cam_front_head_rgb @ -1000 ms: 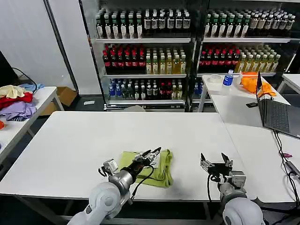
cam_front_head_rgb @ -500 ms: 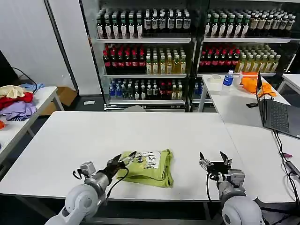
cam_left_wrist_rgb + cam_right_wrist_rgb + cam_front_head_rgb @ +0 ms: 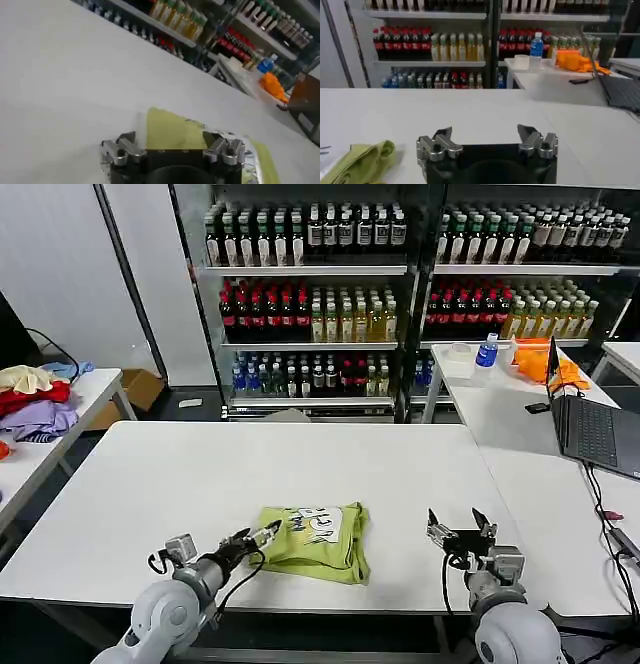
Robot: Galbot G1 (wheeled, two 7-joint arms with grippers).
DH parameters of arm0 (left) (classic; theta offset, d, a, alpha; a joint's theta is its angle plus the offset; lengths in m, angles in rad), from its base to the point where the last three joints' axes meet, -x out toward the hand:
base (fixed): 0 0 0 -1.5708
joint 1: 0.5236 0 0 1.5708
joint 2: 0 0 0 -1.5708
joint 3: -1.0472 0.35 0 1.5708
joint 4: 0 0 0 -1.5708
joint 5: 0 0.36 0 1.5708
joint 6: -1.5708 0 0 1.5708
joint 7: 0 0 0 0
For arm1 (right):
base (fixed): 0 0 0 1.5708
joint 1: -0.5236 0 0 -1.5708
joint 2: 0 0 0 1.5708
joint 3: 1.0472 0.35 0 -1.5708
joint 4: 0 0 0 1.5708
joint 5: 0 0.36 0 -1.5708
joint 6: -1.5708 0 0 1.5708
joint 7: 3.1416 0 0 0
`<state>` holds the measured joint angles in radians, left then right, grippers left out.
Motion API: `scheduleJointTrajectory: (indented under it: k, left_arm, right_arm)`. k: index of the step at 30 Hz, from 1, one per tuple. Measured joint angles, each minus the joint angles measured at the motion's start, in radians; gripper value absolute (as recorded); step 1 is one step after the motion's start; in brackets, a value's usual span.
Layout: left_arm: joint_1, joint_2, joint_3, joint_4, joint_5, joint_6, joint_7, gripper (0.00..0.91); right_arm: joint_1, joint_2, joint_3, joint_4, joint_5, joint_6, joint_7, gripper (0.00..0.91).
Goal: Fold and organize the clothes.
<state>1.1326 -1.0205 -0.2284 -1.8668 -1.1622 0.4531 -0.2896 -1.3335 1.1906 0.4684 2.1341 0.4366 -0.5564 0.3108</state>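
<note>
White table (image 3: 300, 464), stocked drink shelves (image 3: 310, 294) behind, side tables, open laptop (image 3: 590, 424) right

Bright, even overhead light across the white tabletop (image 3: 300, 474), with only faint soft shadows under the folded green shirt (image 3: 318, 539). Mild glare off the tabletop in the left wrist view, washed pale and smeared by motion blur. Soft-focus, tilted bottle shelves (image 3: 200, 30) there. Sharper in the right wrist view, shelves (image 3: 435, 47) lit from within.
</note>
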Motion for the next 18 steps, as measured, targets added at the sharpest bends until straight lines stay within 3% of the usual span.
scheduleJointTrajectory:
  k: [9,10,11,12,14,16,18]
  left_arm:
    - [-0.018,-0.015,0.011,0.031,-0.034,0.008,0.009,0.907]
    - [-0.021,-0.017,0.011,0.035,-0.038,0.009,0.011,0.746]
    - [-0.024,-0.018,0.012,0.039,-0.042,0.009,0.013,0.645]
    - [-0.026,-0.019,0.012,0.042,-0.045,0.01,0.015,0.353]
    - [-0.03,-0.021,0.013,0.048,-0.055,0.01,0.02,0.151]
    - [-0.031,-0.024,0.014,0.055,-0.064,0.009,0.025,0.06]
    - [-0.031,-0.028,0.014,0.062,-0.074,0.007,0.03,0.03]
  right_arm:
    - [-0.008,0.003,0.004,0.006,-0.001,0.0,0.0,0.907]
    - [-0.009,0.003,0.004,0.007,-0.001,0.0,0.0,0.907]
    - [-0.01,0.004,0.005,0.008,-0.001,0.0,0.0,0.907]
    - [-0.01,0.004,0.006,0.009,-0.001,0.0,0.0,0.907]
    - [-0.011,0.004,0.006,0.01,-0.001,0.0,0.0,0.907]
    - [-0.014,0.006,0.007,0.011,-0.002,0.0,0.0,0.907]
    - [-0.017,0.007,0.007,0.012,-0.003,0.0,0.0,0.907]
